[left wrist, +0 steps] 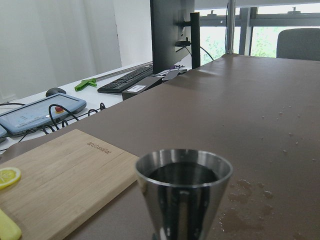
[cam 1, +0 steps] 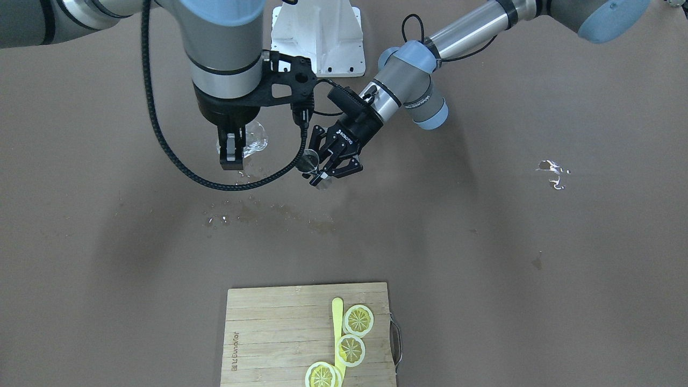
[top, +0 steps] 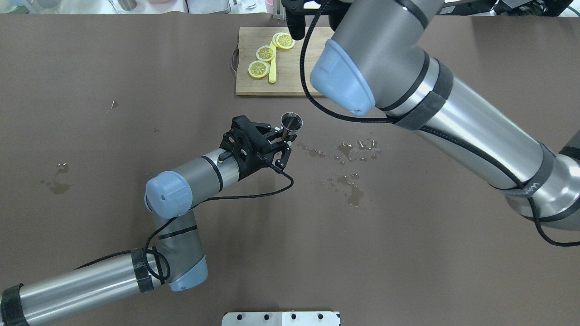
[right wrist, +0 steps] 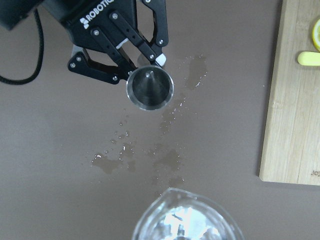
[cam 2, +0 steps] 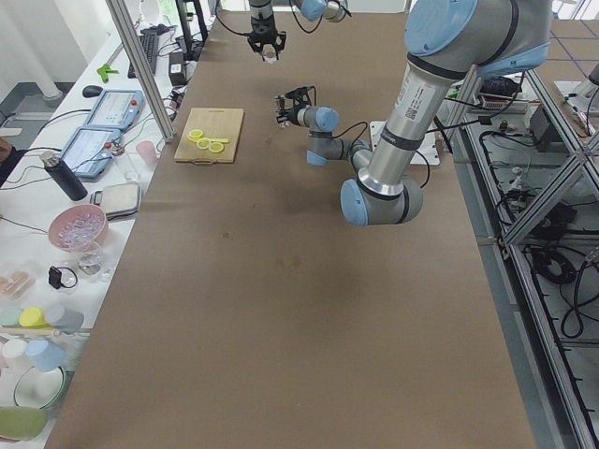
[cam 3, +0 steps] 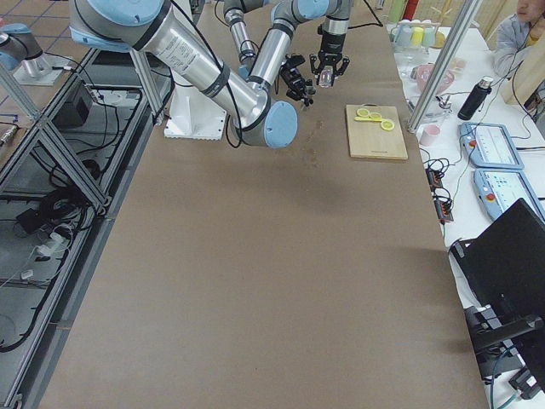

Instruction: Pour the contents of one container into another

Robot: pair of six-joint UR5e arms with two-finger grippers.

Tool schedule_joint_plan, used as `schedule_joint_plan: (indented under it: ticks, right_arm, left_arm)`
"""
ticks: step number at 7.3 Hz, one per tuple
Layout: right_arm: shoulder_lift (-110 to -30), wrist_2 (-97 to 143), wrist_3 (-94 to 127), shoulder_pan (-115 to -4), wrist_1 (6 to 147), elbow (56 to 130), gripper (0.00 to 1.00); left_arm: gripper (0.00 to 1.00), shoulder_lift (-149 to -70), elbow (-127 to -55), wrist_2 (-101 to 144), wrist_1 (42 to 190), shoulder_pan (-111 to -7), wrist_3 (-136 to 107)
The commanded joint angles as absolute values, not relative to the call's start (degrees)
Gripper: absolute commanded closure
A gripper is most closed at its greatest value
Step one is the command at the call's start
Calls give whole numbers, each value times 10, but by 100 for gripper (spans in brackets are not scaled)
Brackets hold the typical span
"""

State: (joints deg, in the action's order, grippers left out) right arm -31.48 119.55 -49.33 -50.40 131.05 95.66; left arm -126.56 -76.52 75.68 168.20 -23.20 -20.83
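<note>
My left gripper (top: 283,136) is shut on the narrow waist of the metal jigger (top: 291,121) and holds it upright well above the table, open mouth up. The left wrist view shows the jigger (left wrist: 183,192) close up, dark inside. In the front view my right gripper (cam 1: 234,156) points down, shut on the clear glass (cam 1: 253,138). It hangs high and to one side of the jigger (cam 1: 309,160). From the right wrist view the glass rim (right wrist: 187,217) fills the middle of the bottom edge, apart from the jigger (right wrist: 150,89) higher in the picture.
Spilled drops and wet patches (top: 349,156) lie on the brown table beside the jigger. A wooden cutting board (cam 1: 279,333) carries lemon slices (cam 1: 358,320) and a yellow stick. The white arm mount (cam 1: 317,37) stands at the robot's side.
</note>
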Motion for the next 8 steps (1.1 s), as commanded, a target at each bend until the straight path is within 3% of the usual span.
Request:
schedule_joint_plan:
  ticks: [1,6,8]
  right_arm:
    - [-382,1259,-520,-553,1251,988,100]
    - [-542,1455,-519,-660,1013,978,100]
    - [-568,1511,-519,-679,913,915,100]
  left_arm:
    - [100,-1266,-766,757,1682,-232,-208]
    - [100,-1266,-766,757,1680,-232,-208]
    - [100,-1266,-766,758,1682,-233,-208]
